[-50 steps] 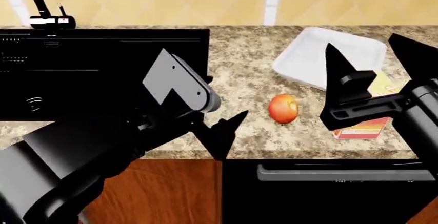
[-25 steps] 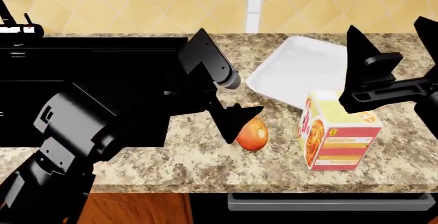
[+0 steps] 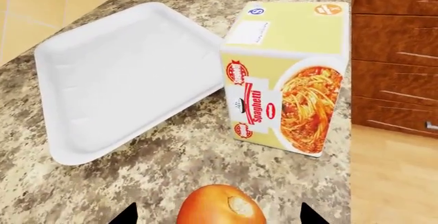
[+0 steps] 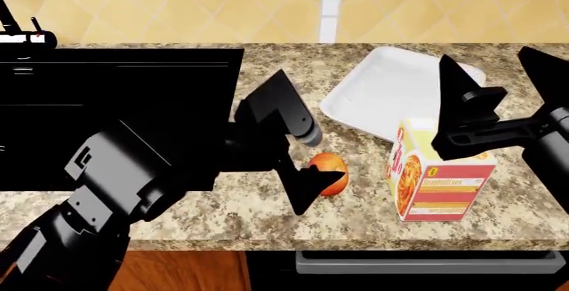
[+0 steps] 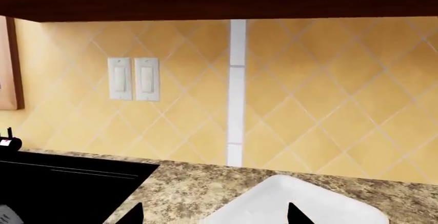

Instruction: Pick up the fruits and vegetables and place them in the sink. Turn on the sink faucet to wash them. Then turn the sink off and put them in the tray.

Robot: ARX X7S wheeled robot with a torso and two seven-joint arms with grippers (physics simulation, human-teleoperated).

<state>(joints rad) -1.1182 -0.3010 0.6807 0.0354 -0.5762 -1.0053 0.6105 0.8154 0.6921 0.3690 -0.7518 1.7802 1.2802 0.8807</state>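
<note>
On the granite counter [image 4: 222,204]: one orange-red fruit [image 4: 331,173], one white tray [image 4: 391,91], one yellow spaghetti box [image 4: 440,178], beside one black sink [image 4: 106,104] with one faucet [image 4: 22,34]; two wall switches [image 5: 133,78]; two grippers, left [image 4: 307,181] and right [image 4: 498,104].

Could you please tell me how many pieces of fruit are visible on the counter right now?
1: the orange-red fruit lies on the counter between the left gripper's fingers, beside the spaghetti box. Others may be hidden behind the arms.

Counter [image 4: 222,208] w/ fruit [image 4: 331,172], tray [image 4: 391,94], spaghetti box [image 4: 440,174].
</note>
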